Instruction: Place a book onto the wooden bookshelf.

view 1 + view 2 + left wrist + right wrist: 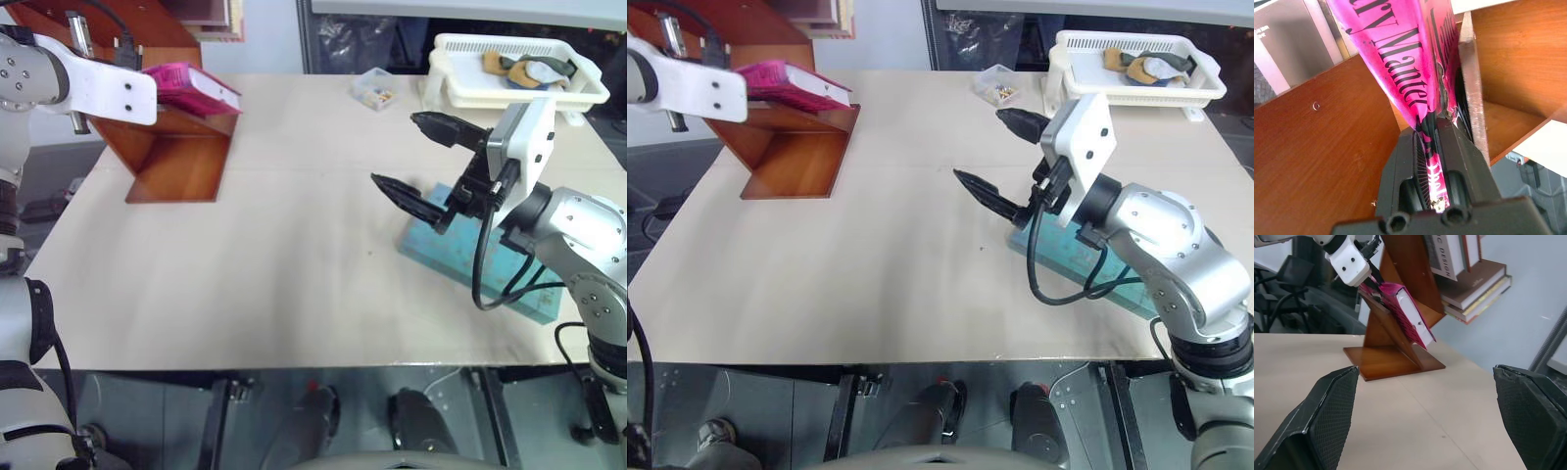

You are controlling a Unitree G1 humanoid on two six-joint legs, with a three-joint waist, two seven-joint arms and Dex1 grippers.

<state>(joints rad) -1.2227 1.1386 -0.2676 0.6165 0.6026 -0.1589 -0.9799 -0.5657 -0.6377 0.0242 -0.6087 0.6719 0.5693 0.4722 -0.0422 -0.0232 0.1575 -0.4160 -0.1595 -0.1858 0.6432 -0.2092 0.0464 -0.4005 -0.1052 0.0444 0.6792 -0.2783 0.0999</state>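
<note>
the left gripper (1437,161) is clamped on the book (191,86), resting it on a sloped board of the wooden bookshelf (176,157) at the table's (274,264) far-left corner for release, while the right gripper (416,157) hangs spread and empty.

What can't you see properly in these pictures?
- Left gripper: shut on the pink book, hiding its lower cover in the left wrist view.
- Wooden bookshelf: top cut off by the eye views' edge.
- Teal book: partly behind the right arm.
- Small clear box: contents too small.
</note>
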